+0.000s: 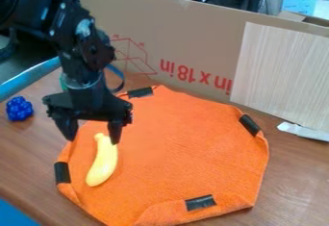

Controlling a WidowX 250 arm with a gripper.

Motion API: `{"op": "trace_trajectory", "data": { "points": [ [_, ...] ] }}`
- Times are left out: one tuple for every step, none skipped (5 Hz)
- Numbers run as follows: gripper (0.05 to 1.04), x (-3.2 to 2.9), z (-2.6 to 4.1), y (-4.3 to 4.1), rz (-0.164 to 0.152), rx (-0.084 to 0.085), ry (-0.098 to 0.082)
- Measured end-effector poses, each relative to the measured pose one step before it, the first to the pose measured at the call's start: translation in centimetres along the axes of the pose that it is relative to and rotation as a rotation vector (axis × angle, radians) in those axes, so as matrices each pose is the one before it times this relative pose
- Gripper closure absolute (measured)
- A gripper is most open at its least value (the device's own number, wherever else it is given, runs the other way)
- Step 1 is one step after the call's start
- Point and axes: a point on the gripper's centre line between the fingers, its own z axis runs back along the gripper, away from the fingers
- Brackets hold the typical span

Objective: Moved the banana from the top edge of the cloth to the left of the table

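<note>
Gripper point(93, 138) spread wide over the banana point(102, 165), with nothing gripped; one finger close by the banana's upper end, contact impossible to tell. Banana lying lengthwise on the cloth point(193, 162), toward the view's left, perhaps best pinched nearer the middle to keep from swinging. Black tape point(62, 172) at the cloth's edges, likely against bunching or dragging. Beyond the cloth's left edge, a blue lump point(19, 108) on the table point(292, 182), worth steering round when setting down.
</note>
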Motion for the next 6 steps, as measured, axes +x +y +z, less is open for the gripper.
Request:
{"op": "trace_trajectory", "data": {
  "points": [
    [0.083, -0.132, -2.401, 0.765, 0.0281, -0.0043, 0.0192],
    [0.083, 0.135, -2.595, -0.004, 0.0450, -0.0229, 0.0043],
    [0.091, -0.282, -2.510, 0.010, 0.0584, -0.0263, 0.0617],
    [0.180, 0.831, -1.259, 0.337, 0.0656, -0.0093, 0.0190],
    [0.440, 0.136, 0.025, 0.458, 0.0219, -0.0344, 0.0386],
    [0.509, -0.449, 0.672, -0.412, -0.0002, -0.0567, 0.0645]
  ]
}}
